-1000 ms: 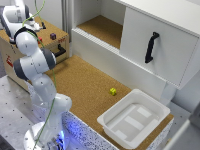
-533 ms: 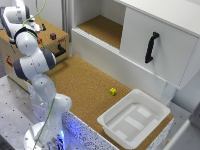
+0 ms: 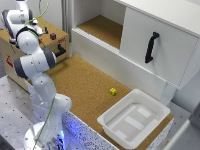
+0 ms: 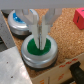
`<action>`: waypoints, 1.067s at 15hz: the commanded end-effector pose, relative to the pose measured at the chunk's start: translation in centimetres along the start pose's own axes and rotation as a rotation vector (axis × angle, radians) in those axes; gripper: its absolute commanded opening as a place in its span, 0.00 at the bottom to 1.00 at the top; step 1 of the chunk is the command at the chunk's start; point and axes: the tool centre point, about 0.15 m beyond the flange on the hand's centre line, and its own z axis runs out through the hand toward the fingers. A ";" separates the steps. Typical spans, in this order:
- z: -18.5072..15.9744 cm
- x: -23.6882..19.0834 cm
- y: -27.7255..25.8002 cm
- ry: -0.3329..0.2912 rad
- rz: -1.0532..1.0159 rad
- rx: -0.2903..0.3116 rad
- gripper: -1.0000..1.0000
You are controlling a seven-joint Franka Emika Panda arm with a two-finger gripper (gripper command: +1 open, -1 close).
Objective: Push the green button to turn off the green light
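Right now the end effector [image 4: 39,39] is pinched narrow, holding nothing, on the green button [image 4: 38,46]. Likely hard and springy; its middle gets pressed, inside its silver rim.

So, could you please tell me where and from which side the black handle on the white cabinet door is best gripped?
Grip the black handle at its middle. It stands upright on the white door, bowed off the surface between its two ends, so come straight at the door's front and close the fingers across the bar from its two sides.
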 end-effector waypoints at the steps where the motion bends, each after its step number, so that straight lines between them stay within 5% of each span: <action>1: -5.3 0.8 -2.8 -0.044 -0.017 -0.140 0.00; 2: -6.1 0.9 -2.9 -0.032 -0.028 -0.152 1.00; 9: -5.2 2.4 0.6 -0.037 -0.061 -0.117 1.00; 16: -4.0 3.7 12.3 0.024 -0.160 -0.122 1.00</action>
